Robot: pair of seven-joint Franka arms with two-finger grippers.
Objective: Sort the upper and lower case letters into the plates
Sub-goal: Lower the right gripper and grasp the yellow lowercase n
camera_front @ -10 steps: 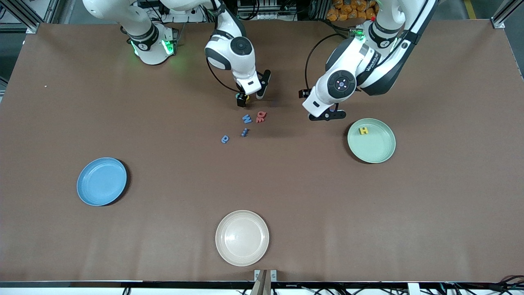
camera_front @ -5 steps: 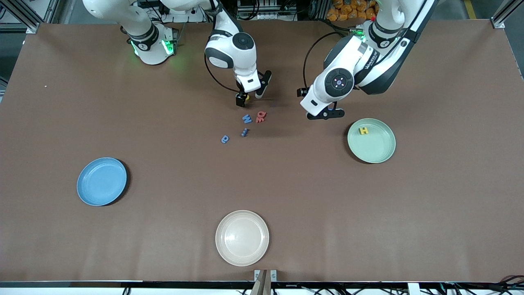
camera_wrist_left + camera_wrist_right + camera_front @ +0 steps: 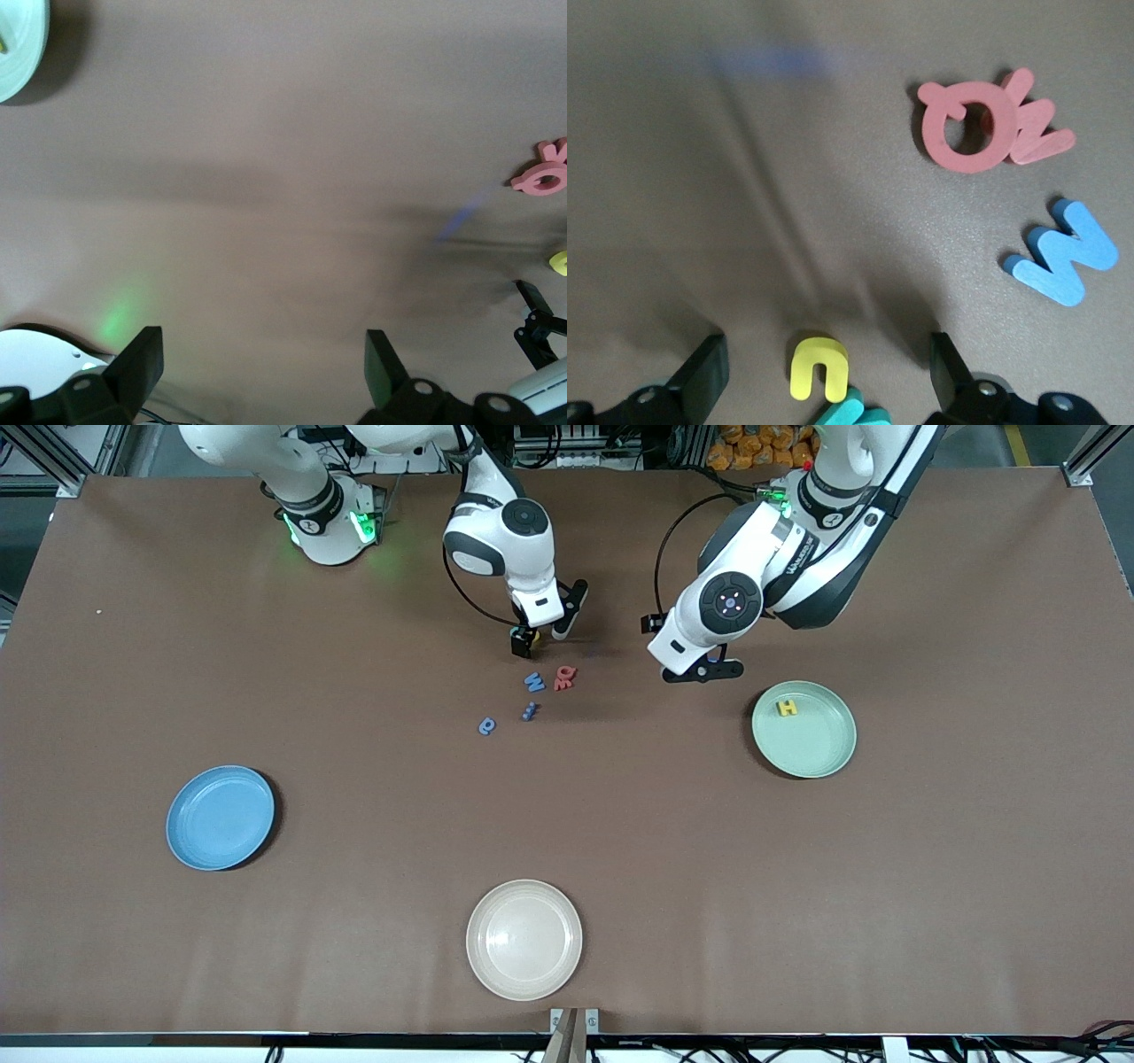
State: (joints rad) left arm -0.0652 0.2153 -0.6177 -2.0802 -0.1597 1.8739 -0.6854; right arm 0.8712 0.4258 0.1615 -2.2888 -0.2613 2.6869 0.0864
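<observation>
- Right claw [image 3: 542, 636] hangs low over the top of the letter cluster, jaws apart, nothing in it. Its wrist view shows a yellow "u" [image 3: 819, 367] on the counter [image 3: 620, 850] betw. the two fingers, w/ a teal letter [image 3: 852, 412] touching it at the frame edge.
- Left claw [image 3: 704, 674] is over bare counter near the green plate [image 3: 819, 757], jaws apart, empty; we read it as waiting.
- Yellow H [image 3: 787, 708] lies in the green plate. Blue plate [image 3: 190, 841] has no letter on it; a cream plate [image 3: 483, 965] sits nearest the front camera.
- Loose on the counter: red Q [image 3: 964, 127] touching a second red letter [image 3: 1036, 133], blue W [image 3: 1063, 252] just beside them, two more small blue pieces [image 3: 530, 711] [image 3: 486, 726] nearer the camera.
- Handling, our guess: the letters look like chunky foam or soft plastic, so very light, stiff enough, not fragile. They will skid or tip if nudged by one finger first.
- Where to grip: across the two straight legs of the "u", flat sides vs. pads, claw centred so both fingers meet it together.
- Risk: the teal neighbour is so close it may get pinched or dragged along.
</observation>
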